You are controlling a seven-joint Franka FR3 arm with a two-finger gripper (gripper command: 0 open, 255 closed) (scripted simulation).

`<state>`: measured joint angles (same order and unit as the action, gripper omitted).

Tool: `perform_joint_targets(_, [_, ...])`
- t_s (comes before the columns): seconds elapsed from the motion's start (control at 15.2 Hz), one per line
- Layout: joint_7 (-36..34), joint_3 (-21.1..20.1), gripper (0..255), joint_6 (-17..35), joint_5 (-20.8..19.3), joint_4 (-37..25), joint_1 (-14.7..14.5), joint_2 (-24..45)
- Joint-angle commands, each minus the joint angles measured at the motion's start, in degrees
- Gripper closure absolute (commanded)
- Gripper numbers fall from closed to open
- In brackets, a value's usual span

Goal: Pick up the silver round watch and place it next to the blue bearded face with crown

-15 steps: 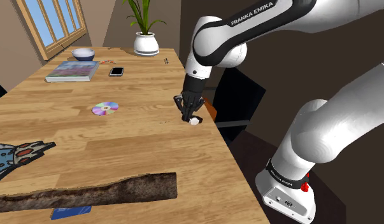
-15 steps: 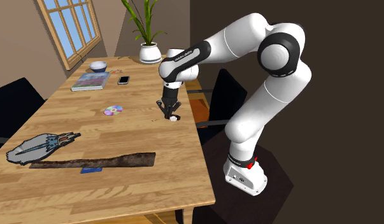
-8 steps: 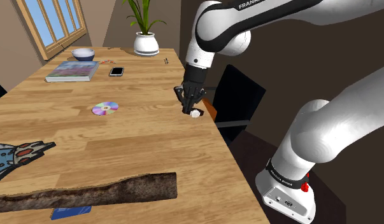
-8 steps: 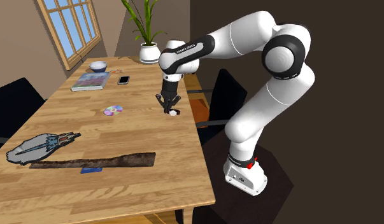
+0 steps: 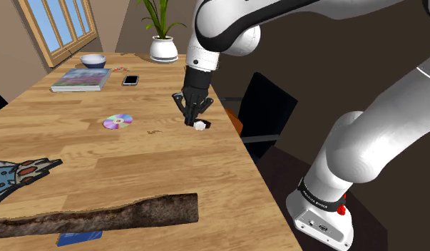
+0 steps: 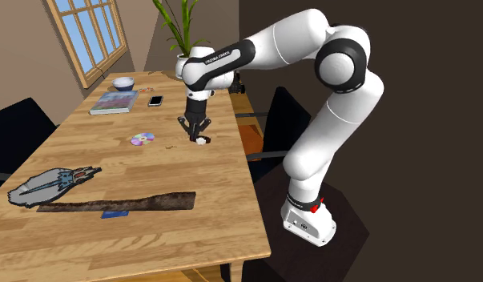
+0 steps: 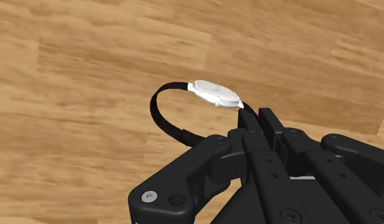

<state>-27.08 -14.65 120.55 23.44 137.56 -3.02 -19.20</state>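
- Face [image 5: 21, 175]: blue-grey, laid flat at the far left of the shoulder view. It is unmoved over the last second and is well apart from the watch.
- Tabletop [image 5: 149, 164]: bare wood is seen between the face and the tool.
- Disc [image 5: 118, 121]: laid flat, between the face and the tool. It is unmoved.
- Tool [image 5: 194, 118]: clenched on the watch's black strap, fingers pointed down. It has been shifted leftward from beside the tabletop's right edge, and the arm has been swung with it.
- Watch [image 5: 200, 126]: round white dial on a black strap loop. It is gripped by the strap, with the dial jutting past the fingertips in the wrist view. It has been carried leftward with the tool and is held just above the wood.
- Task status, as judged: the pick is done and the carry is begun. Most of the path to the face, past the disc, is left to be covered, and the release beside the face is not yet made.
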Motion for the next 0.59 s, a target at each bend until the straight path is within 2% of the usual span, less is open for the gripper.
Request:
perform_joint_targets(0.0, [-2.3,-1.66,255,1.16,-0.44,-3.4,-0.41,3.87])
perform_joint_targets(0.53, [-13.08,-6.98,255,3.1,-6.16,-19.37,-2.63,19.42])
